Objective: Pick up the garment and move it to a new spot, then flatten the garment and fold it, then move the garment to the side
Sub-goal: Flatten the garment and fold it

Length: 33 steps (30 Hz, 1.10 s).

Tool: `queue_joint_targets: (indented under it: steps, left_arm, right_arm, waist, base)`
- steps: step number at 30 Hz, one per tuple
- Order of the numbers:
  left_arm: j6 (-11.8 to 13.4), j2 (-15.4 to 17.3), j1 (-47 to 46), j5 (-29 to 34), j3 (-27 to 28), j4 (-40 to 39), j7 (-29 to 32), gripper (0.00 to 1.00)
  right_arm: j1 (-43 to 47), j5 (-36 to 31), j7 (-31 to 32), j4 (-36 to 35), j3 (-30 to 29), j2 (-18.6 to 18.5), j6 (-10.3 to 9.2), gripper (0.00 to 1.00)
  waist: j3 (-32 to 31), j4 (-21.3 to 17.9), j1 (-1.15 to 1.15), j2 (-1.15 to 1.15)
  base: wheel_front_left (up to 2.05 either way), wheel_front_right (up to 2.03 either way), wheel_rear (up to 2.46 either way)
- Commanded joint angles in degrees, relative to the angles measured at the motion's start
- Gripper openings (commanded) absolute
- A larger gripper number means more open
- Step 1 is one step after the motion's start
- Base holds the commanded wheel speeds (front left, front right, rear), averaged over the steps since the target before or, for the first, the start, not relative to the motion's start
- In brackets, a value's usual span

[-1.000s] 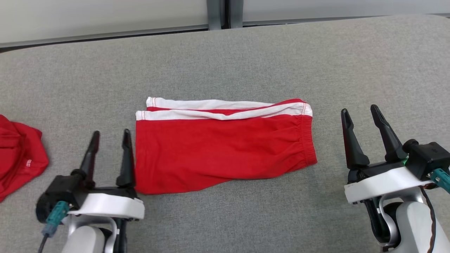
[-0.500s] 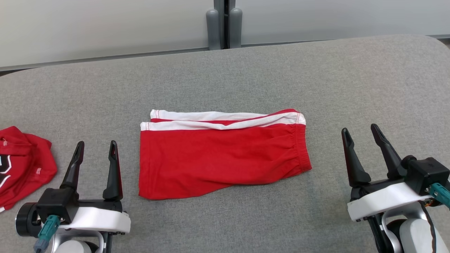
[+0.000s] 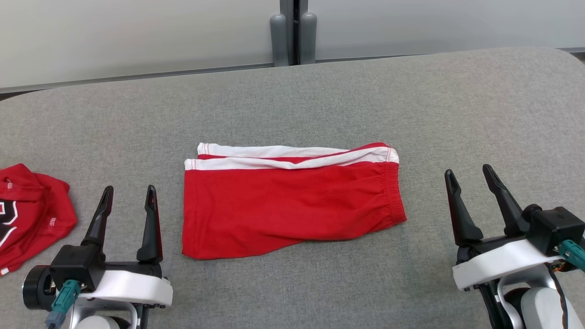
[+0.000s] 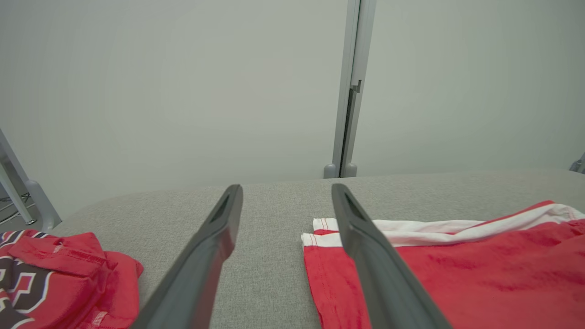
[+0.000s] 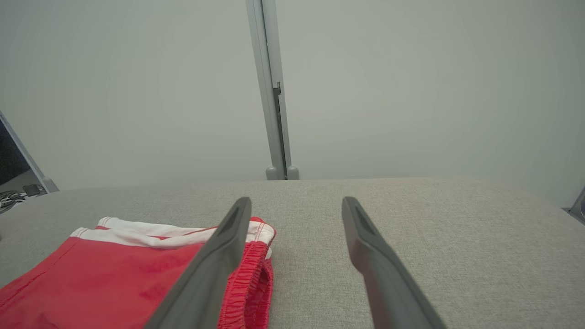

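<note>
Since a second ago: head camera tipped up, so no true move of the cloth. Left gripper [image 3: 130, 188] drawn back from the leg hem of the red shorts [image 3: 292, 205]; then right against it, now apart, at 8 o'clock of them. Right gripper [image 3: 469, 170] much as before, at 4 o'clock, well apart from the elastic waistband. Both released, fingers spread wide, empty.

Red shorts folded flat in the middle of the grey table [image 3: 292, 100]. White side stripes along the 12 o'clock edge, waistband at 3 o'clock, leg hem at 9 o'clock, near edge slightly wavy. Second red garment [image 3: 32, 214] crumpled at 9 o'clock by the table's left edge, just beyond the left gripper, with a dark-and-white print. Two rounded posts [image 3: 292, 32] at 12 o'clock past the far edge, against a pale wall [image 3: 137, 36].

Open grey surface between each gripper and the shorts. Bare cloth from 12 round to 3 o'clock, out to the rounded far-right corner, and along 6 o'clock. Tighter at 9 o'clock, with the crumpled garment there.
</note>
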Motion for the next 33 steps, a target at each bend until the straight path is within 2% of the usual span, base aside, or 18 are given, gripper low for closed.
queue_joint_targets:
  steps: [1, 10, 21, 24, 25, 26, 27, 33]
  left_arm:
    - [0.36, 0.17, 0.39, -0.13, -0.01, -0.38, 0.12, 1.0]
    - [-0.13, -0.64, -3.04, 0.17, -1.5, -1.65, -0.22, 1.0]
    - [-1.08, -2.48, -7.28, -0.08, -3.27, 0.38, -1.92, 1.0]
    - [-1.16, -2.5, -7.74, -0.12, -3.31, 0.76, -2.08, 1.0]
    - [-1.23, -2.49, -7.84, -0.14, -3.28, 0.99, -2.15, 1.0]
    - [-1.26, -2.43, -7.99, -0.14, -3.23, 1.15, -2.31, 1.0]
    - [-1.27, -2.37, -8.21, -0.14, -3.19, 1.25, -2.43, 1.0]
    - [-1.21, -2.02, -8.46, -0.17, -2.9, 1.7, -2.81, 1.0]
  right_arm:
    - [0.38, 0.07, 0.17, 0.22, -0.25, -0.16, -0.02, 1.0]
    - [-3.0, 1.09, 0.79, 5.55, 2.07, -0.64, -0.02, 1.0]
    - [-8.65, 4.67, -0.72, 22.86, 3.67, 1.08, -0.02, 1.0]
    - [-9.18, 5.69, -1.13, 25.18, 4.01, 1.35, -0.02, 1.0]
    - [-9.38, 6.32, -0.97, 26.16, 4.34, 1.47, -0.02, 0.91]
    - [-9.71, 7.11, -1.09, 26.93, 4.71, 1.56, -0.02, 0.38]
    - [-10.09, 7.84, -1.46, 27.45, 5.12, 1.67, -0.02, 0.0]
    - [-11.57, 10.24, -3.38, 29.03, 6.62, -0.16, -0.08, 0.0]
  waist:
    - [0.16, 0.16, 0.0, 0.0]
    - [3.95, 3.11, 0.0, 0.0]
    - [8.24, 5.83, 0.0, 0.0]
    - [8.52, 5.84, 0.0, 0.0]
    - [8.62, 5.78, 0.0, 0.0]
    - [8.7, 5.68, 0.0, 0.0]
    - [8.76, 5.58, 0.0, 0.0]
    - [8.56, 4.8, 0.0, 0.0]
  base:
    - [0.0, 0.0, 0.0]
    - [0.0, 0.0, 0.0]
    - [0.0, 0.0, 0.0]
    - [0.0, 0.0, 0.0]
    - [0.0, 0.0, 0.0]
    - [0.0, 0.0, 0.0]
    - [0.0, 0.0, 0.0]
    - [0.0, 0.0, 0.0]
